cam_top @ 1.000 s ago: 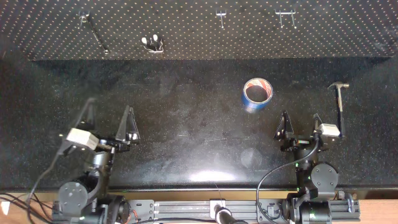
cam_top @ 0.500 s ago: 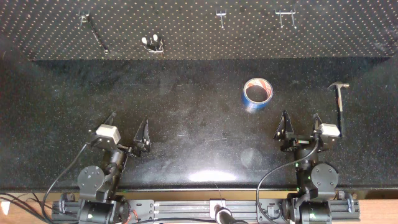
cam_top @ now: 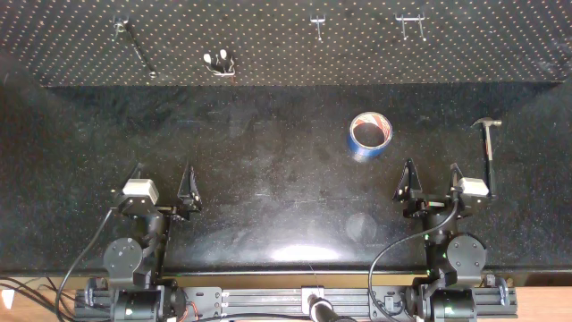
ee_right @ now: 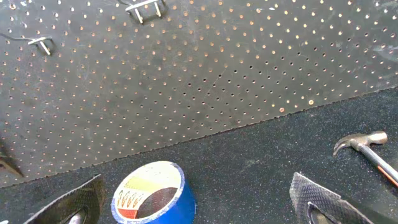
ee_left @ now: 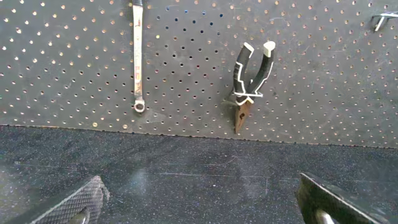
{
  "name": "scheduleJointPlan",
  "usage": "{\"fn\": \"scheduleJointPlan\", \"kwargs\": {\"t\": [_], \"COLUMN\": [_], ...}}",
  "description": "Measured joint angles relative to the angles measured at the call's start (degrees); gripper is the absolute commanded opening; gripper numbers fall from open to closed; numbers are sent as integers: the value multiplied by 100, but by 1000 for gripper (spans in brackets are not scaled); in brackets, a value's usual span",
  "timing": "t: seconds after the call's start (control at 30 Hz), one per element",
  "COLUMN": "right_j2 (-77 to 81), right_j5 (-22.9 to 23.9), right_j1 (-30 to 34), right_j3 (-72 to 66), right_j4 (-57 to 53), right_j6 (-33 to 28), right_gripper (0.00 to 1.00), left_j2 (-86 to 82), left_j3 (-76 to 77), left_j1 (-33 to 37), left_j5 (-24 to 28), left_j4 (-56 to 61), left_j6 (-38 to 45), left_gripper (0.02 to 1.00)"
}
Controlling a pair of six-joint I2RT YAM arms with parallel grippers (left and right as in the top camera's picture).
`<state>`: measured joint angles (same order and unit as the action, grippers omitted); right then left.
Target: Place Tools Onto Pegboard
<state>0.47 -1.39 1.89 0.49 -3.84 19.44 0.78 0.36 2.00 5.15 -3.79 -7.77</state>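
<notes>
On the black pegboard (cam_top: 286, 40) hang a wrench (cam_top: 136, 46) (ee_left: 137, 56) and black-and-white pliers (cam_top: 220, 63) (ee_left: 250, 81). A blue tape roll (cam_top: 369, 134) (ee_right: 154, 198) stands on the black table right of centre. A hammer (cam_top: 488, 148) (ee_right: 364, 144) lies at the far right. My left gripper (cam_top: 162, 183) (ee_left: 205, 202) is open and empty near the table's front left, facing the board. Near the front right is my right gripper (cam_top: 432, 179) (ee_right: 199, 202), open and empty, with the tape roll just beyond its fingers and the hammer beside it.
Two bare metal hooks (cam_top: 316, 25) (cam_top: 410, 25) stick out of the pegboard's upper right, also seen as hooks (ee_right: 144, 9) (ee_right: 40, 43) from the right wrist. The dark table (cam_top: 268, 161) stretches between the arms and the board.
The left arm has drawn back toward its base and straightened to face the pegboard. The right arm, tape and hammer have not moved.
</notes>
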Motion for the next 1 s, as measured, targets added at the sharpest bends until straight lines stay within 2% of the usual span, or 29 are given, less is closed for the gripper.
{"fn": "scheduleJointPlan", "kwargs": {"t": [0.9,1.0], "right_j2": [22,216], "right_j5": [2,35], "right_j1": [0,0], "right_j3": [-2,0], "right_j4": [-2,0], "right_j6": [-4,-179], "right_gripper": [976,976], "left_j2": [0,0], "left_j3": [0,0], "left_j1": [0,0], "left_j5": [-20,-20], "left_j4": [-2,-2], "left_j6": [2,2], "left_gripper": [996,996]}}
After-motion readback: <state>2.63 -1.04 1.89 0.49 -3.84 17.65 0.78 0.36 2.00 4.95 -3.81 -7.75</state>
